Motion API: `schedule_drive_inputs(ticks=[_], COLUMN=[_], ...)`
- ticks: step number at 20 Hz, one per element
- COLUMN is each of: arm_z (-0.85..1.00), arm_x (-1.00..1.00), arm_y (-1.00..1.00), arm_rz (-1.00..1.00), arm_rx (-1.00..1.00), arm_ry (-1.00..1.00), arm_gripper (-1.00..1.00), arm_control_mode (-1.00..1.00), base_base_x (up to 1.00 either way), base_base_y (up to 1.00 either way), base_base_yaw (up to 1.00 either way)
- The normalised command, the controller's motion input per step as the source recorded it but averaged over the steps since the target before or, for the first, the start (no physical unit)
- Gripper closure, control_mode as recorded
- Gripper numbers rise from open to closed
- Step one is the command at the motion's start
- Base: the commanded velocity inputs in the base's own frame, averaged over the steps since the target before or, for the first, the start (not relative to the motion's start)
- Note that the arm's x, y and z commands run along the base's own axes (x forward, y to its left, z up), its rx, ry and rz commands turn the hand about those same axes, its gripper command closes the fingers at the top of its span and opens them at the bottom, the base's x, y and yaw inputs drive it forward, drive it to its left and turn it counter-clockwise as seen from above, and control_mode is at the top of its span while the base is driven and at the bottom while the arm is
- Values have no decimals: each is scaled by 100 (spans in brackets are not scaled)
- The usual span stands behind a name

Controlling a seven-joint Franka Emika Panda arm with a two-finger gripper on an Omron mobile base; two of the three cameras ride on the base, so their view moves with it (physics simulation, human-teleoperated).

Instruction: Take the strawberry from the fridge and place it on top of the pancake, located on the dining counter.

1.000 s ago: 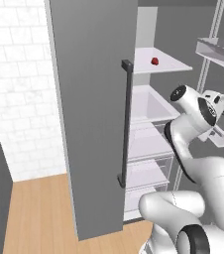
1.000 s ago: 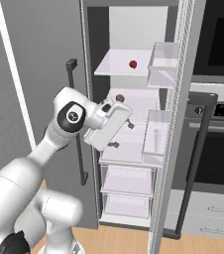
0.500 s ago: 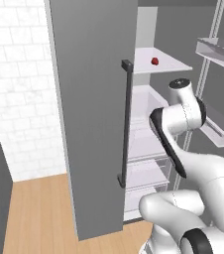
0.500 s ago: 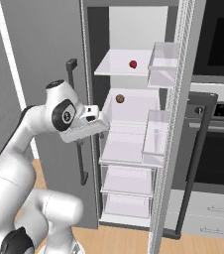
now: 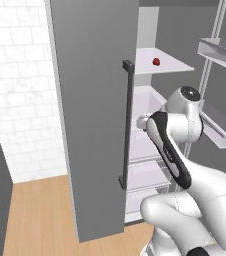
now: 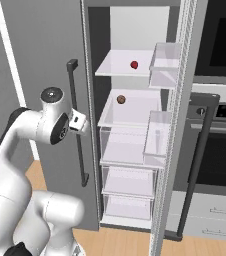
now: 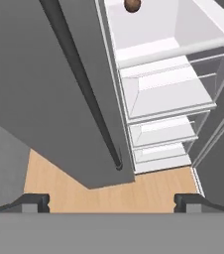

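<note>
The strawberry (image 6: 134, 64) sits on the open fridge's (image 6: 135, 150) top shelf.

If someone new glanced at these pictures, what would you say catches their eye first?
Probably the open fridge, its white shelves bright against the grey doors, with the small red strawberry alone on the top shelf. One shelf below sits a brown round item. Next comes the white arm at the door's dark bar handle, its end effector open and empty, looking down the door towards the wooden floor.

arm swung left, hand (image 7: 112, 201) withdrawn from fridge (image 6: 135, 135) shelves
</note>
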Motion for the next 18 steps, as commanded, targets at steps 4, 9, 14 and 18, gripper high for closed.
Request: schedule_drive_inputs(ticks=[4,9,14,18], arm_z=[27,47,20,-28], arm_x=[6,-20,-89,-90], arm_y=[12,-2,-17,-17], arm_rz=[-3,0,1,4], arm_rx=[-1,0,-5,-12], arm_ry=[-13,16,23,29], arm_gripper=[-100,-100,-100,-100], arm_control_mode=[-100,-100,-100,-100], base_base_x=[0,0,0,0], base_base_y=[0,0,0,0], base_base_yaw=[0,0,0,0])
